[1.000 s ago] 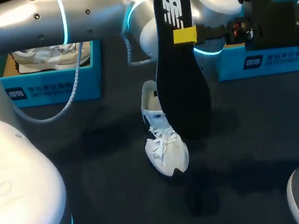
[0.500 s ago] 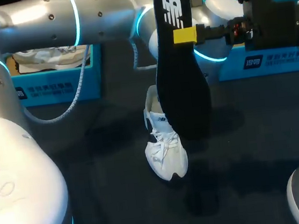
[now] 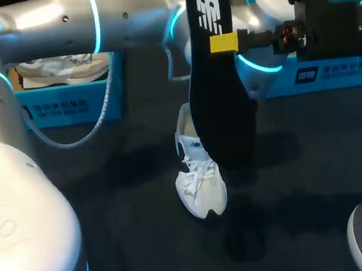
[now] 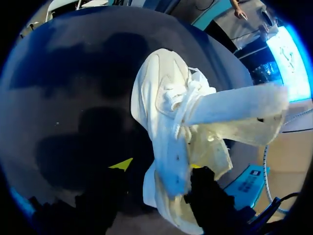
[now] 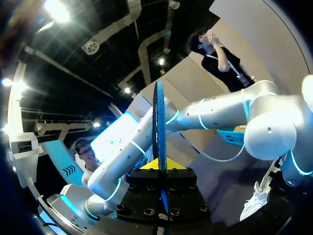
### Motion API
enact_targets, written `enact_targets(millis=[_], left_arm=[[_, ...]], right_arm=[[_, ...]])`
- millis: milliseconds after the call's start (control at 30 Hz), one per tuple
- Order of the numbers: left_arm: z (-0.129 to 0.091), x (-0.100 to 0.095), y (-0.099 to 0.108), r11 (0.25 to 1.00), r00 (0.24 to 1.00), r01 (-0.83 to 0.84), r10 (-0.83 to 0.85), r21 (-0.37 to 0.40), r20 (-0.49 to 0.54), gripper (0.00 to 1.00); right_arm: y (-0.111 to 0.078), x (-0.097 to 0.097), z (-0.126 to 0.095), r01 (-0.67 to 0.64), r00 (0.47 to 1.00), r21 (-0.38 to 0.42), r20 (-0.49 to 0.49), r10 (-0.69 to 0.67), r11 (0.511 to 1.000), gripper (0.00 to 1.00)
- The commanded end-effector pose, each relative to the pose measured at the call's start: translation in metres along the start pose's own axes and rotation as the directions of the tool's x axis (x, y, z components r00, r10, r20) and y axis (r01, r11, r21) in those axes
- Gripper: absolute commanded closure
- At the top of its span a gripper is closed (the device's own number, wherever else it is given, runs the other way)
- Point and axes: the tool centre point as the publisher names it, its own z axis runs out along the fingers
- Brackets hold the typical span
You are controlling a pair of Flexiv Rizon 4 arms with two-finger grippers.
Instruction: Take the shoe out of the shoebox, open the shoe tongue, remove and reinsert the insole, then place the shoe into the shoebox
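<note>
A white shoe (image 3: 200, 185) stands on the dark table, toe toward the front. In the left wrist view the shoe (image 4: 166, 112) has its heel end between the fingers of my left gripper (image 4: 159, 166), which is open; one yellow tip (image 4: 121, 164) stands clear of the shoe. The shoe's tongue (image 4: 234, 110) sticks out to one side. In the head view the insole hides this gripper. My right gripper (image 3: 224, 42) is shut on the black insole (image 3: 220, 105), holding it upright above the shoe. The right wrist view shows the insole (image 5: 159, 117) edge-on between that gripper's tips (image 5: 160, 165).
A blue shoebox (image 3: 66, 106) at the back left holds another pale shoe (image 3: 62, 69). A second blue shoebox (image 3: 321, 74) sits at the back right behind my right arm. A blue-white cable (image 3: 93, 113) hangs from my left arm over the left box.
My left arm has shifted a little to the right along the back, and the shoe has shifted slightly toward the front. The right arm and the insole have kept still.
</note>
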Motion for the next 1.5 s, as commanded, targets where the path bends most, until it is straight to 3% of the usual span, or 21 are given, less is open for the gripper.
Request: enact_targets(millis=[33,300,600,833,1267,1433,1500], left_arm=[[-0.024,0.029,-0.005,0.999,0.996,0.010,-0.006,-0.039,0.087,0.00],[-0.055,0.030,0.004,0.996,0.978,0.046,-0.029,-0.077,0.209,0.00],[-0.105,0.039,0.017,0.995,0.908,0.088,-0.063,-0.043,0.413,0.00],[-0.148,0.066,0.027,0.994,0.798,0.109,-0.077,-0.018,0.598,0.00],[-0.197,0.106,0.051,0.996,0.652,0.084,-0.032,-0.030,0.757,0.00],[-0.209,0.109,0.064,0.999,0.587,-0.026,0.040,-0.031,0.808,0.00],[-0.212,0.106,0.066,0.999,0.602,-0.032,0.051,-0.040,0.797,0.00]], right_arm=[[0.000,-0.001,0.003,-0.001,1.000,0.000,0.000,0.001,1.000,1.00],[0.000,-0.001,0.003,-0.001,1.000,0.000,0.000,0.001,1.000,1.00],[0.000,-0.001,0.003,-0.001,1.000,0.000,0.000,0.001,1.000,1.00],[0.000,-0.001,0.003,-0.001,1.000,0.000,0.000,0.001,1.000,1.00],[0.000,-0.001,0.003,-0.001,1.000,0.000,0.000,0.001,1.000,1.00],[0.000,-0.001,0.003,-0.001,1.000,0.000,0.000,0.001,1.000,1.00],[0.000,-0.001,0.003,-0.001,1.000,0.000,0.000,0.001,1.000,1.00]])
